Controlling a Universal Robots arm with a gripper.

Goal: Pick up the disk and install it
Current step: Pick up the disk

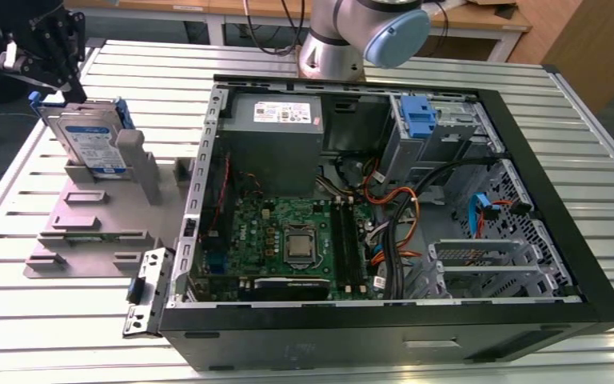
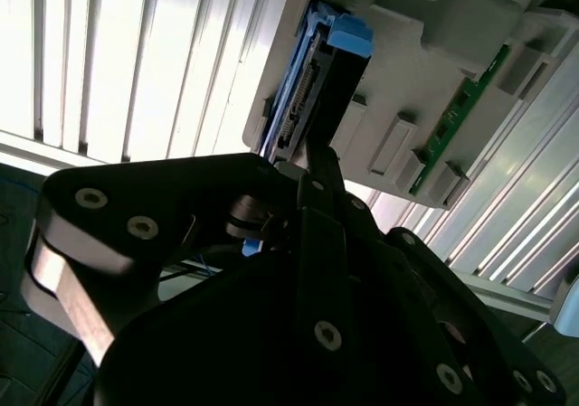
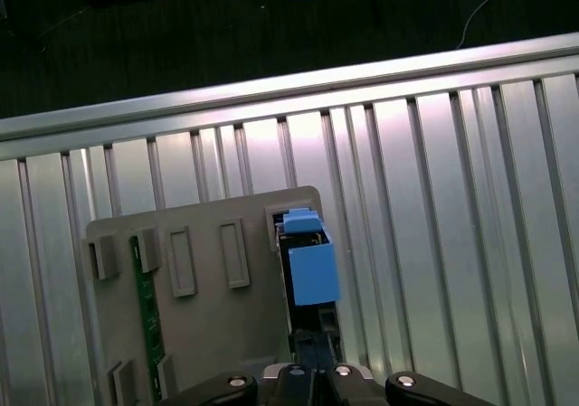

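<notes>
A: The gripper [image 1: 51, 80]?
B: At the top of the upright disk [image 1: 89, 138], far corner of the worktop [image 1: 29, 320], exterior view's left; grip cannot be told.
A: Risk?
B: A skewed lift may jam it in its grey stand [image 1: 83, 236].

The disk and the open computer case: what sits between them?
In the exterior view, the grey holder's upright posts stand between the disk and the computer case.

The grey arm [image 1: 339, 36] rises from its base at the top middle of the exterior view. Its black gripper [image 1: 60, 80] hangs at that view's upper left, pointing downward.
</notes>
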